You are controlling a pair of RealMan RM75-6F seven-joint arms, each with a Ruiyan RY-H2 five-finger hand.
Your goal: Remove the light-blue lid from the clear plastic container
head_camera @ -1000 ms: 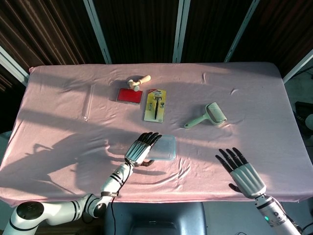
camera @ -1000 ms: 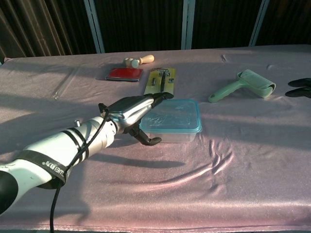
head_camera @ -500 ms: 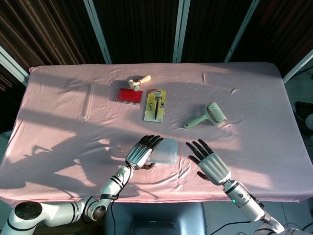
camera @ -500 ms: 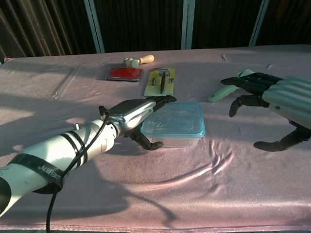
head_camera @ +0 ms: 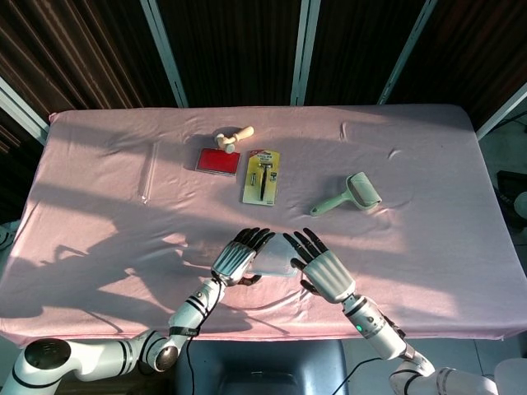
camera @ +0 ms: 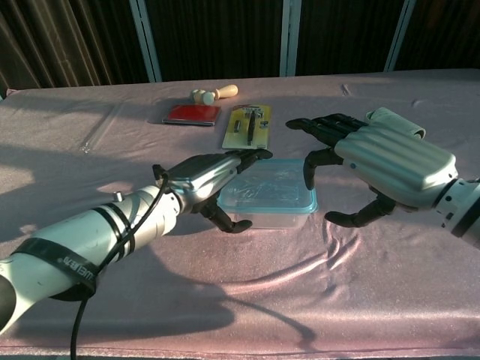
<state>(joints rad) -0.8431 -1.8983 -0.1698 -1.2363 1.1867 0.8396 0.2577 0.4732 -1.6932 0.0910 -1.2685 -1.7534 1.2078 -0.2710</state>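
The clear plastic container (camera: 268, 211) with its light-blue lid (camera: 267, 187) sits near the table's front edge; in the head view only a strip of the lid (head_camera: 275, 260) shows between my hands. My left hand (camera: 208, 177) (head_camera: 240, 256) lies at the container's left side. Its fingers stretch flat along the lid's left edge and its thumb curls against the front-left corner. My right hand (camera: 384, 156) (head_camera: 319, 265) hovers over the container's right side with fingers spread and nothing in it.
A green lint roller (head_camera: 350, 194) lies to the back right, partly behind my right hand in the chest view. A carded razor pack (head_camera: 261, 176), a red stamp pad (head_camera: 217, 160) and a wooden-handled stamp (head_camera: 235, 137) lie behind the container. The pink cloth (head_camera: 99, 230) covers the table.
My right hand has swung in from the table's right front to just above the container's right side. The left hand stayed at the left edge; the container shifted slightly toward me.
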